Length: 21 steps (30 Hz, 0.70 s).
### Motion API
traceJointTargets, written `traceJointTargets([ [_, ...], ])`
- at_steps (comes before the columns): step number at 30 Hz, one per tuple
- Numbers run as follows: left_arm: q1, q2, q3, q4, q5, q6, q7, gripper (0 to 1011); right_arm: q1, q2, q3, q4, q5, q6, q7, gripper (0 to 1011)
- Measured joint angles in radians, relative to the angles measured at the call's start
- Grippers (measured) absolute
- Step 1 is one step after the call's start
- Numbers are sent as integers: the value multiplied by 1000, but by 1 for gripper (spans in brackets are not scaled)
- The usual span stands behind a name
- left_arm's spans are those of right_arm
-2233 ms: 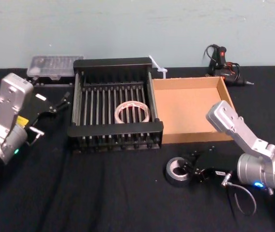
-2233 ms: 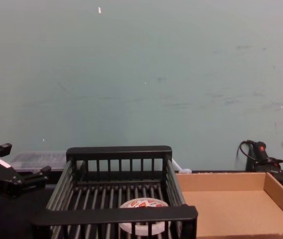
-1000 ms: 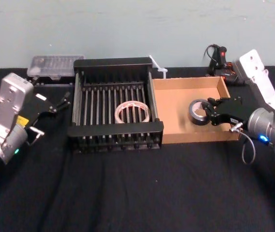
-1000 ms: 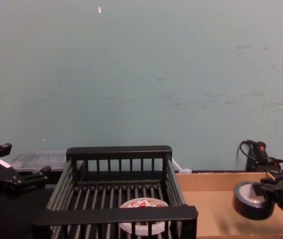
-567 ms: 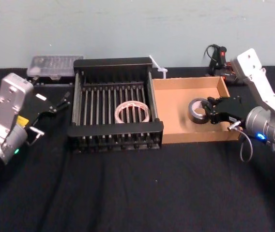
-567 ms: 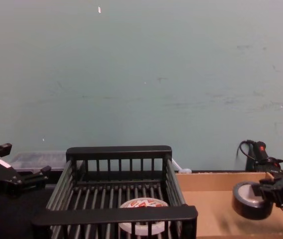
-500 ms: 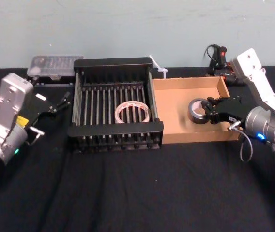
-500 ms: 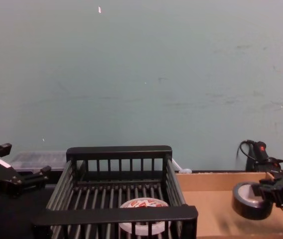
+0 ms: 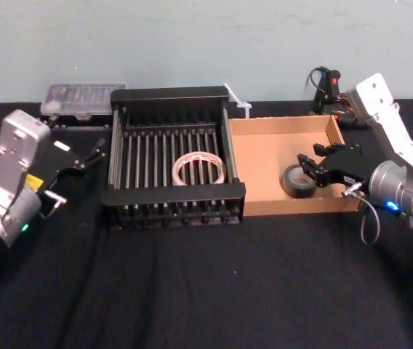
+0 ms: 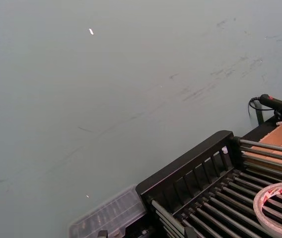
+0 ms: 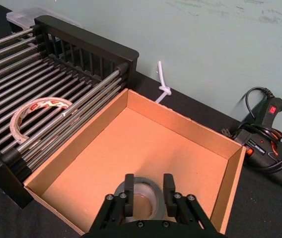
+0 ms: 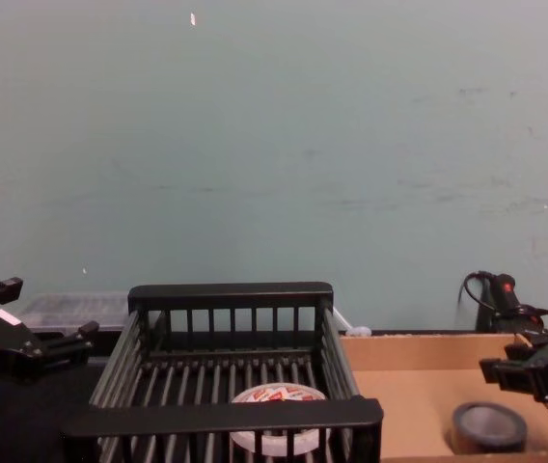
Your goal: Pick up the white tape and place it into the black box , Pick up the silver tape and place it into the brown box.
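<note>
**Both rolls boxed, right gripper needs a clean lift out**

Right gripper (image 9: 307, 171): fingers spread, holding nothing. It hangs over the right-hand part of the shallow brown cardboard box (image 9: 283, 124). The dark grey-silver roll of tape (image 9: 296, 182) lies flat on the box floor with its hole axis vertical. It sits directly below the gripper and lines up with the gap between the two fingers in the right wrist view. The chest view shows clear air between fingers and roll, no contact. The box's right wall is just beside the gripper.

My read: the exit should be straight up. Any sideways drift risks catching that wall or nudging the roll.

The round white roll of tape with red marks (image 12: 276, 394) rests flat on the slats of the black slatted crate (image 9: 170, 94). Left gripper (image 9: 90, 154): parked left of the crate, fingers apart, empty.

Task looks done bar the retreat
</note>
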Motion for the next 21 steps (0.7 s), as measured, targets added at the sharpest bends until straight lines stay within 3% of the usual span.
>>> traceJointTargets([
  [4,0,0,0,0,0,0,0,1001,0,0,0,-1,1,0,0,451],
  [7,0,0,0,0,0,0,0,1001,-1,1,0,-1,1,-1,0,593],
  [14,0,0,0,0,0,0,0,1001,-1,1,0,-2,1,-1,1,763],
  [18,0,0,0,0,0,0,0,1001,-1,1,0,-2,1,-1,1,914],
  [21,0,0,0,0,0,0,0,1001,-2,2,0,-2,1,-1,1,961],
])
